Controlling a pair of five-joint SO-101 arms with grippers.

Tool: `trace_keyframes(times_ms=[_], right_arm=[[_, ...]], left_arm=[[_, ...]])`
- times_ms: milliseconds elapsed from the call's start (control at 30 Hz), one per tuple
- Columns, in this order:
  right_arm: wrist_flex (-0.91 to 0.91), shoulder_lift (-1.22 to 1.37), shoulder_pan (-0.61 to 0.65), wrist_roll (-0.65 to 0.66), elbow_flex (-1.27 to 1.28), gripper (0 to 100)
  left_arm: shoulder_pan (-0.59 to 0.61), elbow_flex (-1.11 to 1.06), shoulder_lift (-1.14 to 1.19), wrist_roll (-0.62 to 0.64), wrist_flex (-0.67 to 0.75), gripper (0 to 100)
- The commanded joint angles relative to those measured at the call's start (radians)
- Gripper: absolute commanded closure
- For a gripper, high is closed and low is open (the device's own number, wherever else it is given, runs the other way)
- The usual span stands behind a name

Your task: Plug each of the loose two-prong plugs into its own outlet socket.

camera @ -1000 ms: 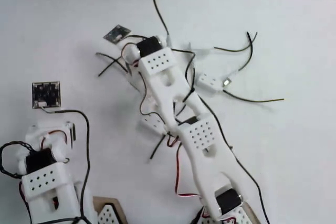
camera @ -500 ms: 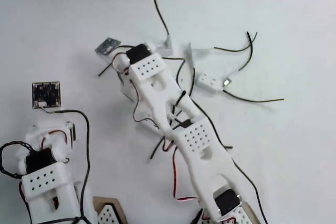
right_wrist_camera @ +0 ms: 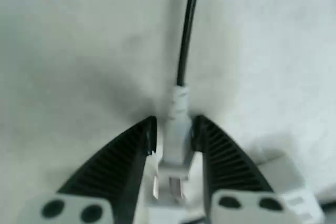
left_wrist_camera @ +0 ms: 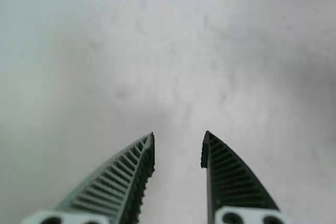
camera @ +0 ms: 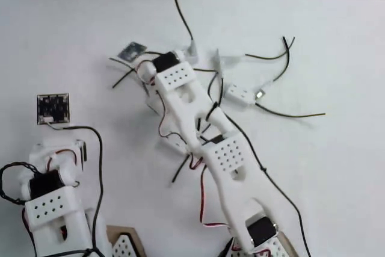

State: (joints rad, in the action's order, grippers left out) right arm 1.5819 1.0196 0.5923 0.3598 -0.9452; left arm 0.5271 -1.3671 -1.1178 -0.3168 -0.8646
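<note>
My right gripper is shut on a white two-prong plug whose black cable runs straight away over the table. From above, this arm stretches from the near edge to the middle, its gripper at the plug where the cable leads off to the left. A white socket block lies to the right of it, another white plug between them. My left gripper is open over bare table at the near left.
A black square board lies just ahead of the left arm. A small dark board lies left of the right gripper. Loose black wires curl at the right, with more under the right arm. A white piece shows beside the right fingers.
The right arm's wrist swung left, then came partly back right. The small dark board shifted with it. The left arm stayed still.
</note>
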Motion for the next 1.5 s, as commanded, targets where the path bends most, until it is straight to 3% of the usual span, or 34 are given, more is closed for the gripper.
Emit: trace_keyframes(times_ms=[0, 133, 300, 600, 1000, 1200, 1367, 1467], right_arm=[[-0.002, 0.012, -0.016, 0.002, -0.020, 88.2], [0.002, 0.007, -0.038, 0.002, -0.031, 88.7], [-0.001, 0.004, -0.036, 0.066, -0.032, 98.5], [0.058, 0.004, -0.041, 0.064, -0.071, 90.1], [0.125, 0.035, -0.042, 0.069, -0.169, 90.2], [0.073, 0.056, -0.045, 0.071, -0.169, 98.3], [0.073, 0.048, -0.045, 0.064, -0.170, 90.2], [0.073, 0.048, -0.047, 0.064, -0.170, 90.2]], left_arm=[[-0.016, 0.003, -0.016, 0.005, 0.023, 84], [-0.016, 0.003, -0.016, 0.005, 0.023, 84], [-0.016, 0.003, -0.016, 0.005, 0.023, 84], [-0.016, 0.003, -0.016, 0.005, 0.023, 84], [-0.016, 0.003, -0.016, 0.005, 0.023, 84], [-0.016, 0.003, -0.016, 0.005, 0.023, 84], [-0.016, 0.003, -0.016, 0.005, 0.023, 84], [-0.016, 0.003, -0.016, 0.005, 0.023, 84]])
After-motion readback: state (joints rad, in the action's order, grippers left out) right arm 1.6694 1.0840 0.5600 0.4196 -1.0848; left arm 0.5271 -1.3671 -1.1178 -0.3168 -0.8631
